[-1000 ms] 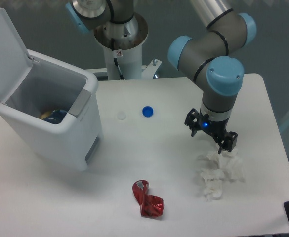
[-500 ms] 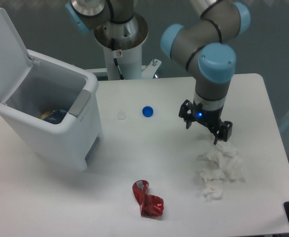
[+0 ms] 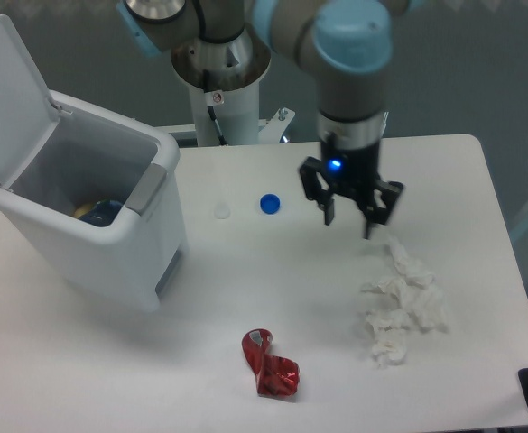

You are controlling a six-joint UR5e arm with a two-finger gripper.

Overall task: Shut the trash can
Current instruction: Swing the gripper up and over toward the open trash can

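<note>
A white desk (image 3: 245, 298) is seen from above and in front by a fixed camera. At its left side stands the trash can (image 3: 110, 239), a large boxy white bin with rounded corners, set at a slant to the desk edges. Its flat white lid (image 3: 6, 99) is raised on the hinge and is tipped back to the upper left, so the can is open. A grey latch panel (image 3: 148, 189) is seen at the rim nearest the middle of the desk. Something blue and yellow (image 3: 99, 213) is glimpsed inside the can; what it is cannot be told.

The robot arm (image 3: 349, 63), grey with light blue joint caps, reaches down from the top of the view. The tool (image 3: 347, 216) is held over the middle-right of the desk, well apart from the trash can. Its two dark fingers (image 3: 328, 209) are spread apart with nothing between them, and a small blue light is lit on its body.

A blue bottle cap (image 3: 270, 204) lies on the desk to the left of the tool, and a white cap (image 3: 222, 212) lies just beside that. Crumpled white tissue (image 3: 401, 302) is spread at the lower right of the tool. A crushed red wrapper (image 3: 269, 363) lies near the front edge. A white pedestal (image 3: 221, 86) is seen at the back.
</note>
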